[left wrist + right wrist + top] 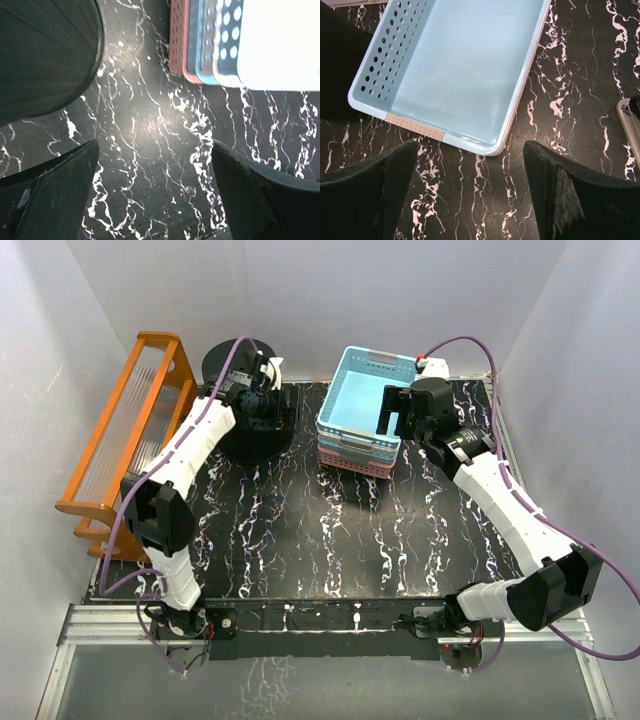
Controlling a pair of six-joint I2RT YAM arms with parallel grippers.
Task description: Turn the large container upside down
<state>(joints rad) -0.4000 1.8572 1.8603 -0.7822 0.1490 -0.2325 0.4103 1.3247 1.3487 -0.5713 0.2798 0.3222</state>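
Plainly, left pincer (155, 150) gapes wide beside the large container (45, 55), right pincer (470, 150) wide by the blue basket (460, 65).

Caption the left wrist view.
Open left gripper above black marbled table, near tall black ribbed plastic bin and stacked perforated plastic baskets.

Overhead, the left arm (205, 435) hides the middle of the large container (258, 445), so which end faces up cannot be told. The left wrist view cuts it off at 10 o'clock, and the stacked baskets (225, 40) at 1 o'clock glare white.
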